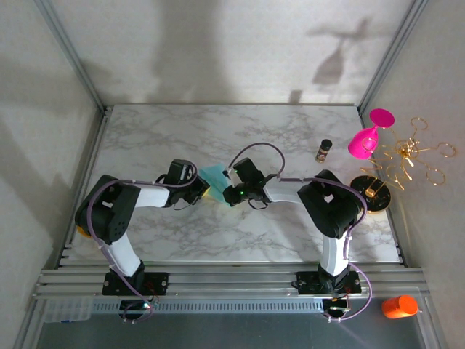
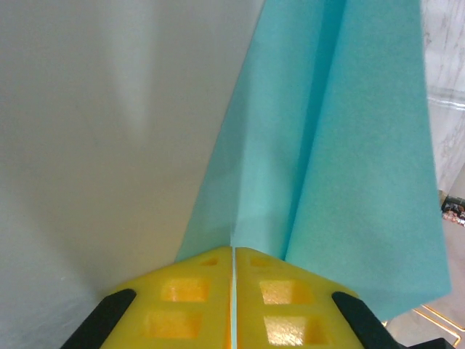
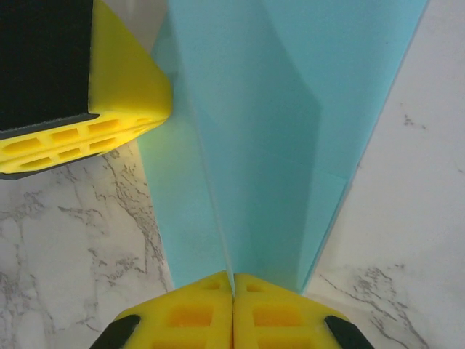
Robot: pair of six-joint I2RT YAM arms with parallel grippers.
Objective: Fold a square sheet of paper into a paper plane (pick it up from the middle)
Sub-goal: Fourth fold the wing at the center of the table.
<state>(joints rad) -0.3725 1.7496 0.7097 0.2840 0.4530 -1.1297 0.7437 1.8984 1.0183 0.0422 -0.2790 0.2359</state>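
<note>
— While the teal paper hangs above the middle of the table, who grips it?
— The left gripper pinches it from nine o'clock and the right gripper from three. Both are clamped tight on it, probably to tension the crease.

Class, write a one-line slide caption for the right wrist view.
Right tool pinches the folded teal paper over the marble table.

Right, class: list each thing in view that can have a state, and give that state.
teal paper, folded into layers, pinched by both grippers
left gripper, shut on teal paper
right gripper, shut on teal paper
pink goblet, standing upside down
small bottle, standing upright
</note>
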